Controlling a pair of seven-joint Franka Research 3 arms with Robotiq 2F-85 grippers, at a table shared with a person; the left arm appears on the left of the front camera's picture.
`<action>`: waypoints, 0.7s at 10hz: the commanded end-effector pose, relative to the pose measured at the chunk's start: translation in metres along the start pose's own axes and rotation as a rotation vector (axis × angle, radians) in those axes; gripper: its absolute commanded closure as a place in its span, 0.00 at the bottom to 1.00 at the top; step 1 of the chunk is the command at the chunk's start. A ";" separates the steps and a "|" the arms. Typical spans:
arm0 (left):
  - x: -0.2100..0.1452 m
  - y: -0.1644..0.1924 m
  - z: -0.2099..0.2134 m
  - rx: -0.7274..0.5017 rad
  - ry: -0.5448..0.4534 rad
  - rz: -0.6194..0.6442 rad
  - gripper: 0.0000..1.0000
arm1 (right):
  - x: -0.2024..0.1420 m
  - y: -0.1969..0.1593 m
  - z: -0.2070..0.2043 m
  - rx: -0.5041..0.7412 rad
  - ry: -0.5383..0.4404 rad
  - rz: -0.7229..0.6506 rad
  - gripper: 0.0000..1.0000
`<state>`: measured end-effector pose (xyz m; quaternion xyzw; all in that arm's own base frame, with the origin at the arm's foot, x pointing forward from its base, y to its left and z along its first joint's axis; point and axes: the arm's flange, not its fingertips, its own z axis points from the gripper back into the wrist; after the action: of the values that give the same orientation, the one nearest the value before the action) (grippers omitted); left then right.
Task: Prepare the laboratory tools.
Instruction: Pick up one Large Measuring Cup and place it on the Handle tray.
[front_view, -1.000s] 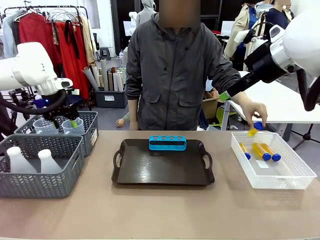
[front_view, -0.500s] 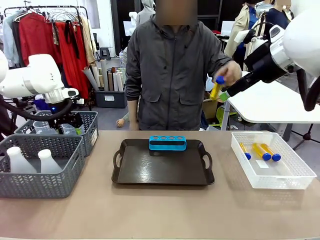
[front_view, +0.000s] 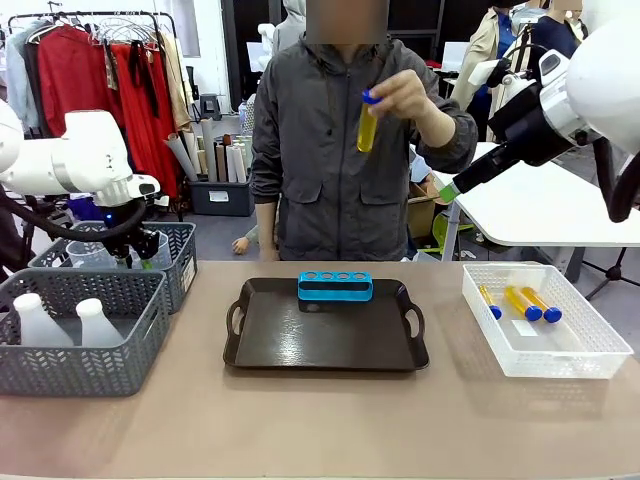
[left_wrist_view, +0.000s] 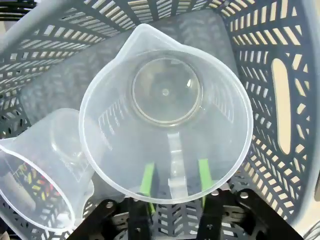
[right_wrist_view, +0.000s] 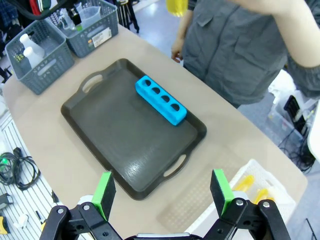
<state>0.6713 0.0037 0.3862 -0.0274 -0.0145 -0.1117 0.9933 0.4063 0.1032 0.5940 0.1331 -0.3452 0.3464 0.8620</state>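
Yellow tube (front_view: 366, 128) upright in hand (front_view: 405, 95), cap (front_view: 370, 97) up.

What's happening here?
The person's hand holds one blue-capped yellow tube up; three more tubes lie in the white basket. The blue four-hole rack sits empty on the brown tray. The left claw, open, straddles the handle of a clear beaker in the grey mesh basket. The right claw hangs open above the table.

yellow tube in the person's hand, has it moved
Yes. The yellow tube rose and went left, away from the white bin, toward the blue rack's side.
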 end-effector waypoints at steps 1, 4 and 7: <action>-0.008 -0.006 0.008 0.008 0.003 0.027 1.00 | 0.002 0.000 0.000 0.007 -0.004 -0.010 0.00; -0.020 -0.015 0.034 0.011 -0.026 0.008 1.00 | 0.002 0.000 0.000 0.007 -0.004 -0.010 0.00; -0.036 -0.033 0.088 -0.007 -0.100 -0.059 1.00 | 0.002 0.000 0.000 0.007 -0.004 -0.010 0.00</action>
<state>0.6449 -0.0145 0.4635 -0.0278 -0.0542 -0.1256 0.9902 0.4064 0.1032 0.5938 0.1331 -0.3450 0.3463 0.8621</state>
